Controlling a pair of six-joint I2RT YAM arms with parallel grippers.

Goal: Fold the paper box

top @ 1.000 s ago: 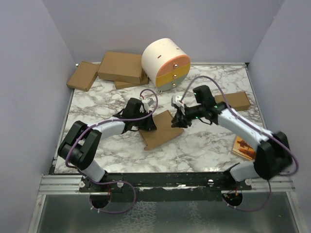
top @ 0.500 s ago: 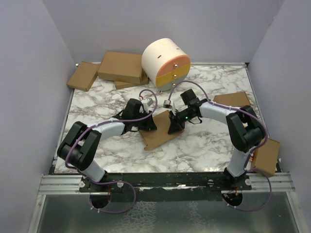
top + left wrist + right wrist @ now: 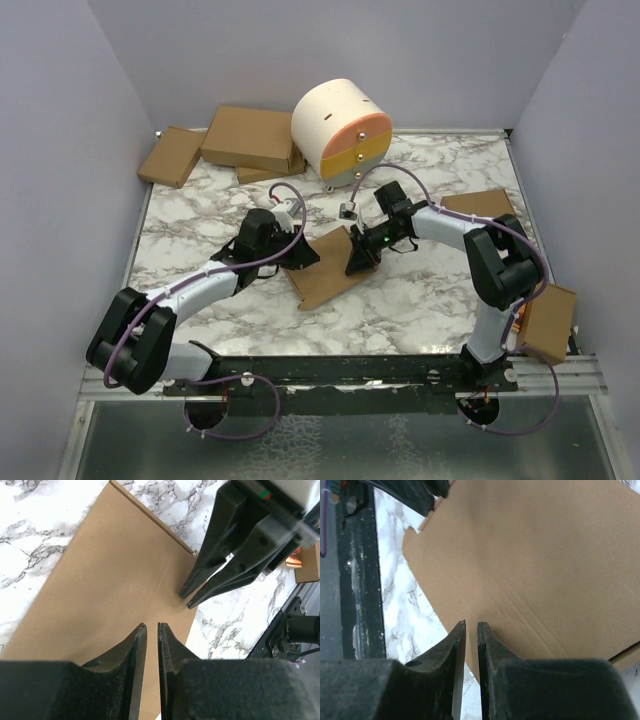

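The paper box (image 3: 325, 280) lies flat near the middle of the marble table, a thin brown cardboard rectangle set at an angle. My left gripper (image 3: 303, 256) points down at its left part, and in the left wrist view the jaws (image 3: 152, 626) are shut to a thin slit over the bare cardboard (image 3: 110, 575). My right gripper (image 3: 356, 264) stands at the box's right edge. Its jaws (image 3: 471, 624) are also shut to a slit above the cardboard face (image 3: 535, 545), near an edge. Neither holds anything. The right fingers (image 3: 215, 575) show in the left wrist view.
A round white, orange and yellow drawer unit (image 3: 342, 130) stands at the back. Brown cartons (image 3: 250, 138) are stacked at the back left, with another carton (image 3: 172, 155) beside them. One carton (image 3: 487, 207) lies at the right and one (image 3: 548, 322) at the near right edge.
My right arm folded in and brought its gripper down onto the box's right edge, narrowing its jaws. My left arm moved higher, its gripper staying over the box.
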